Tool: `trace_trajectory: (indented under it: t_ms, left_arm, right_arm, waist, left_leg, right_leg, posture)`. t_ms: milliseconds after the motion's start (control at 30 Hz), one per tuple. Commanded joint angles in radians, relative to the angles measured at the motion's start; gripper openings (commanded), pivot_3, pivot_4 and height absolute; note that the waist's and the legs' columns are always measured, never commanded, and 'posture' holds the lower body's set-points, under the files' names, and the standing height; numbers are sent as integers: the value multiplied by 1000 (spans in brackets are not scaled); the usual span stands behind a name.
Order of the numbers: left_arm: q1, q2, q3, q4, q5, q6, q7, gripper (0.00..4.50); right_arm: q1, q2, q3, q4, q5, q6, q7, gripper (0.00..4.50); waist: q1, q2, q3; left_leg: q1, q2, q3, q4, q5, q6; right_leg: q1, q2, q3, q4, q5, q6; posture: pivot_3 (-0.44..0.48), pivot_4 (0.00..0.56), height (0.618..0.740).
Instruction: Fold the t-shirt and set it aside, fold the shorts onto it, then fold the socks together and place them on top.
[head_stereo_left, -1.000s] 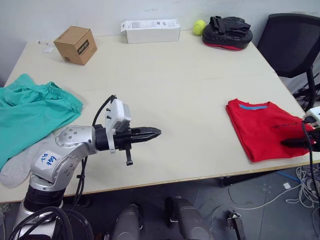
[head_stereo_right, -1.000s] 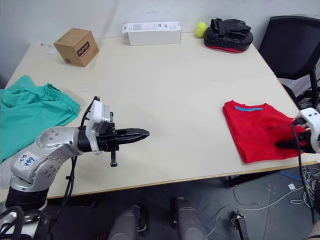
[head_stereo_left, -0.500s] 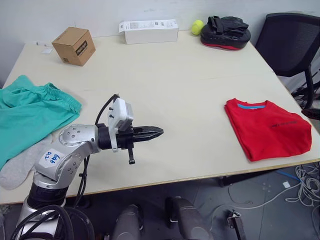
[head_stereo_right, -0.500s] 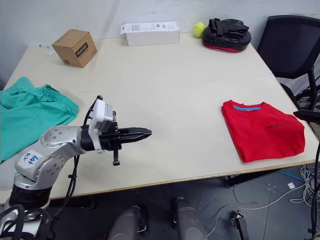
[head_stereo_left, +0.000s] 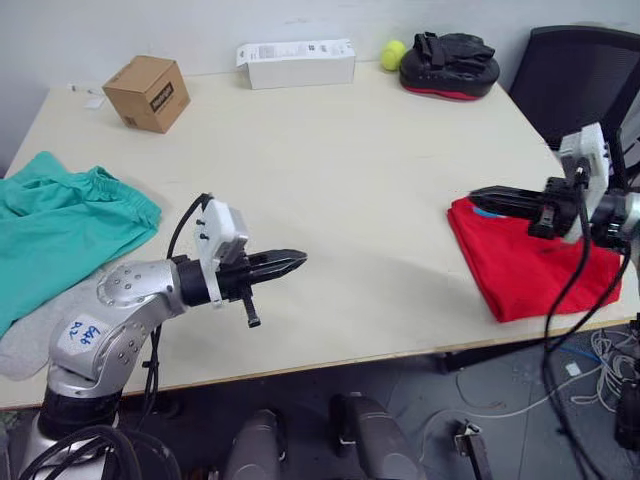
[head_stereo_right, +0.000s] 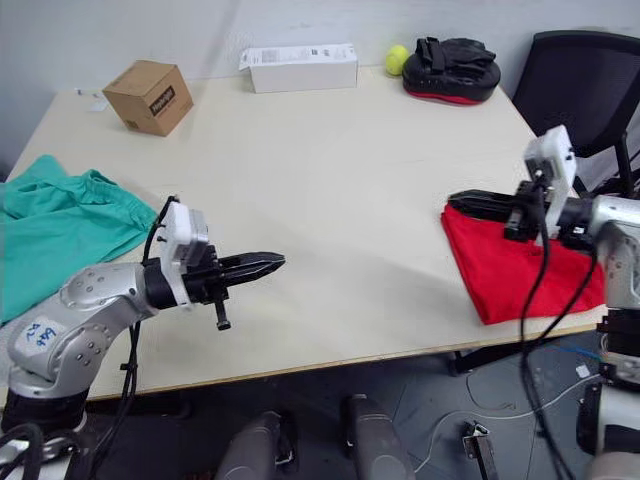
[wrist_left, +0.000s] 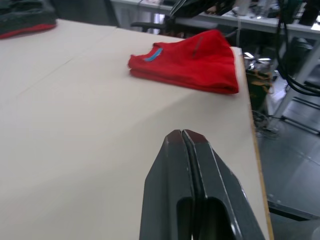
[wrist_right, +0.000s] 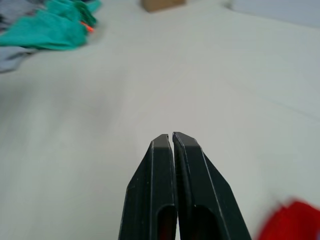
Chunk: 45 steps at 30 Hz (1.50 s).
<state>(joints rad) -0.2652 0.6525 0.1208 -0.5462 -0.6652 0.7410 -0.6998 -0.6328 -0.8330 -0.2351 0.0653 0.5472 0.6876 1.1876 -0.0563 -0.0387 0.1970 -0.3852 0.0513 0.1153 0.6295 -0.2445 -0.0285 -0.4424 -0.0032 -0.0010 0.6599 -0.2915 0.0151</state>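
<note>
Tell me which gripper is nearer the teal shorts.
Left. The left gripper hangs over the table a short way from the shorts. The right gripper is across the table, by the folded red t-shirt.

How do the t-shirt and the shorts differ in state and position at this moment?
The t-shirt is folded into a neat rectangle on the table's right side; the shorts lie unfolded and rumpled at the left edge. The right gripper hovers over the t-shirt; no gripper is over the shorts. Both rest on the table.
</note>
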Motion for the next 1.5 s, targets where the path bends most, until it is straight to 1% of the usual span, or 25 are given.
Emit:
trace_trajectory:
  t_ms: [33,100,167,233,267,300,333,433,500,533,567,633,700,733,767,833,933,1000,1133,1267,1367,1467,1500]
  left_arm:
    - [71,25,130,-95,-23,24,76,0]
    - [136,27,215,-133,-22,45,130,0]
    - [199,31,291,-164,-3,63,181,0]
    - [263,34,359,-185,18,75,219,0]
    - [307,36,409,-186,35,79,234,380]
    - [353,39,459,-186,52,81,244,575]
    - [402,42,511,-182,78,76,250,869]
    - [495,55,608,-161,148,56,267,1799]
    - [528,76,659,-138,199,49,279,2398]
    - [530,92,672,-123,218,48,281,2768]
    - [527,106,677,-107,231,46,280,3048]
    - [499,137,677,-63,245,38,271,3721]
    - [458,173,650,-12,269,30,272,4366]
    - [417,199,615,35,286,23,277,4443]
    - [383,221,583,77,302,16,278,4443]
    - [296,269,482,183,335,2,267,4443]
    - [139,324,306,370,397,-38,232,4443]
    - [24,342,189,511,455,-84,208,4443]
    - [-219,318,4,808,557,-171,165,4443]
    - [-409,263,-117,1087,641,-305,118,4443]
    - [-526,226,-171,1289,700,-420,103,3907]
    - [-600,204,-183,1417,722,-499,89,2934]
    - [-621,196,-177,1449,717,-502,75,2605]
  right_arm:
    - [-42,78,17,-182,97,38,-68,8]
    - [-60,117,54,-223,106,29,-75,8]
    - [-81,142,85,-234,112,24,-75,383]
    - [-94,156,105,-243,124,23,-69,912]
    - [-102,160,116,-249,133,22,-57,1286]
    - [-106,162,125,-257,143,23,-45,1657]
    - [-111,165,131,-264,154,25,-35,2016]
    - [-113,168,147,-276,173,24,-16,3052]
    - [-106,170,158,-285,177,14,-4,3725]
    - [-103,172,160,-285,177,10,-3,4139]
    - [-100,173,161,-286,178,9,-3,4441]
    - [-90,172,162,-295,182,9,2,4500]
    - [-77,170,163,-304,185,5,4,4500]
    - [-70,170,163,-310,187,3,2,4500]
    - [-64,170,162,-317,190,4,-3,4500]
    - [-52,171,159,-334,200,7,-16,4500]
    - [-28,178,147,-373,211,8,-56,4500]
    - [-7,182,133,-398,218,10,-95,4500]
    - [37,185,111,-450,224,11,-172,4500]
    - [74,175,88,-506,255,27,-225,4500]
    - [101,163,69,-545,273,36,-263,4500]
    - [128,151,52,-577,287,45,-293,4500]
    - [136,146,49,-585,290,45,-300,4500]
  waist:
    - [0,-1,0]
    - [-1,-1,0]
    - [0,-1,0]
    - [1,-2,1]
    - [1,-2,1]
    - [1,-3,1]
    - [1,-3,1]
    - [1,-5,0]
    - [1,-5,0]
    - [1,-5,0]
    - [3,-5,0]
    - [6,-5,0]
    - [8,-6,0]
    - [9,-6,0]
    - [10,-6,0]
    - [13,-6,0]
    - [15,-6,0]
    - [16,-6,-1]
    - [19,-8,0]
    - [23,-8,0]
    - [26,-9,-1]
    - [26,-9,-1]
    - [27,-10,-1]
  left_leg:
    - [0,0,0,1,-1,1]
    - [-1,0,0,1,-3,5]
    - [-1,-1,1,1,-4,7]
    - [-2,-1,1,1,-6,10]
    - [-2,-2,1,1,-6,11]
    - [-2,-2,1,1,-6,12]
    - [-2,-2,1,1,-7,12]
    - [-2,-2,1,1,-8,14]
    - [-2,-2,1,1,-8,14]
    - [-2,-2,1,1,-8,15]
    - [-2,-2,1,1,-8,15]
    - [-2,-2,1,1,-8,15]
    - [-2,-2,1,1,-8,16]
    - [-3,-2,1,0,-9,16]
    - [-3,-2,1,0,-9,17]
    - [-3,-2,2,0,-9,17]
    - [-3,-2,2,-1,-9,17]
    - [-3,-1,3,-1,-10,17]
    - [-4,-1,4,-2,-11,17]
    - [-5,0,4,-1,-13,16]
    - [-6,0,5,0,-13,16]
    - [-6,0,5,1,-13,16]
    - [-6,0,5,1,-13,16]
  right_leg:
    - [0,0,0,0,0,0]
    - [0,-1,1,-1,0,0]
    - [0,-2,1,-2,0,0]
    - [0,-3,1,-2,0,0]
    - [0,-3,1,-2,0,0]
    - [0,-3,1,-2,0,0]
    - [0,-3,1,-2,0,0]
    - [0,-4,0,-3,0,-1]
    - [0,-4,0,-4,-1,-2]
    - [0,-4,0,-4,-1,-3]
    - [0,-4,0,-4,-1,-3]
    - [0,-4,0,-5,-2,-5]
    - [0,-5,0,-6,-2,-5]
    - [0,-5,0,-7,-2,-5]
    - [0,-5,0,-7,-2,-5]
    - [0,-6,0,-7,-2,-5]
    - [-1,-6,0,-7,-1,-5]
    - [-2,-6,-1,-7,0,-5]
    - [-3,-6,-2,-7,1,-5]
    - [-3,-6,-3,-6,1,-5]
    - [-4,-5,-4,-6,1,-5]
    - [-4,-6,-4,-6,1,-4]
    - [-4,-6,-4,-6,1,-4]
  posture:
    - [0,150,740]
    - [0,150,740]
    - [0,150,740]
    - [0,150,740]
    - [0,150,740]
    - [0,150,740]
    - [0,150,740]
    - [0,150,740]
    - [0,150,740]
    - [0,150,740]
    - [0,150,740]
    - [0,150,740]
    - [0,150,740]
    - [0,150,740]
    - [0,150,740]
    - [0,150,740]
    - [0,150,740]
    - [0,150,740]
    - [0,150,740]
    - [0,150,740]
    - [0,150,740]
    - [0,150,740]
    - [0,150,740]
